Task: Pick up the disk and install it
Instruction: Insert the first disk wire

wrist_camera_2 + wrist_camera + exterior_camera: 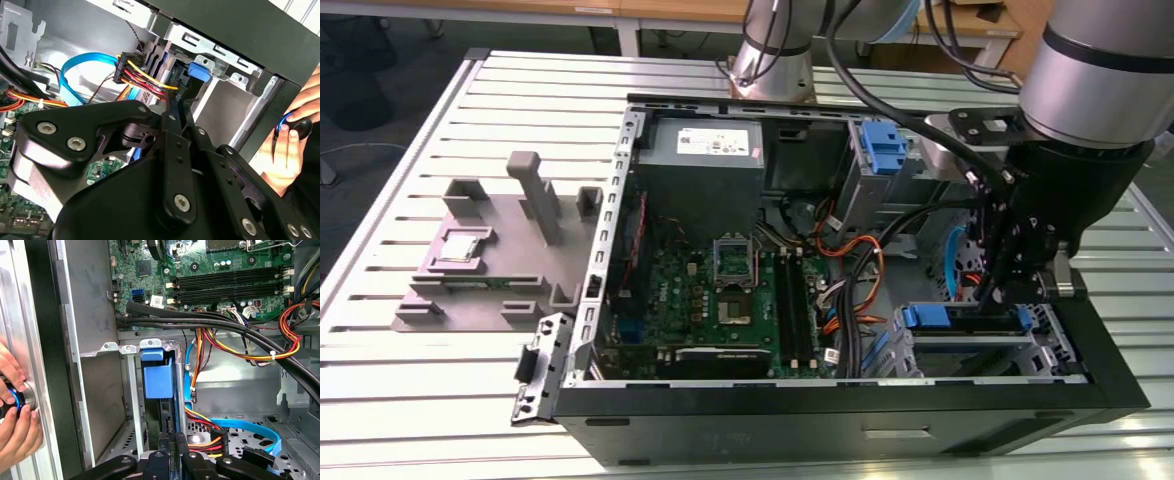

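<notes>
Exterior view: our gripper is down inside the open computer case on the counter, at the drive cage in the corner.

Second wrist view: jaws closed on the disk, held on edge.

First wrist view: disk sits partway in the cage; a person's hand rests outside the case.

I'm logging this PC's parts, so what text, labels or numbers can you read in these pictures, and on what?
No text can be read.
White sticker on the grey box, exterior view: carries print, too small to read.
Small white tag by the motherboard's edge, first wrist view: too small to read.
Motherboard markings, first wrist view: too small to read.
</notes>
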`<action>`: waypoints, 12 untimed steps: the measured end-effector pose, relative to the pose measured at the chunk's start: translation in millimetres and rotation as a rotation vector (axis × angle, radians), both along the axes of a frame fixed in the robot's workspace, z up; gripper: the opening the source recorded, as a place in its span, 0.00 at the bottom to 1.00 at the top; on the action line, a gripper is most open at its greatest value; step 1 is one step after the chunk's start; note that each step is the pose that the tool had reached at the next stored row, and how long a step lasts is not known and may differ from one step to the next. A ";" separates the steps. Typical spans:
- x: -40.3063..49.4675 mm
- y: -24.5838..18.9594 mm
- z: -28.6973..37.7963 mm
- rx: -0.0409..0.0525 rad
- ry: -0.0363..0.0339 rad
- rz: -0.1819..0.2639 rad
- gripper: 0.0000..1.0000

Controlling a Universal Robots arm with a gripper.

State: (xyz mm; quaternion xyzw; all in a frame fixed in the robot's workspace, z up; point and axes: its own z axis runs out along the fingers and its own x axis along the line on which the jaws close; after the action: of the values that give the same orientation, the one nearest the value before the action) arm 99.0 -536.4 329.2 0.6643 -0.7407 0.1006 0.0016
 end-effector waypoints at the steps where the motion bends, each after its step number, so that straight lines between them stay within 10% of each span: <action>1: 0.0 0.0 -0.4 0.0001 0.0000 0.000 0.16; 12: 0.0 -0.2 -4.0 -0.0004 0.0004 0.000 0.16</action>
State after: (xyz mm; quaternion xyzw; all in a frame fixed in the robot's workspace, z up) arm 99.0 -536.7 325.1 0.6643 -0.7407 0.1006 0.0019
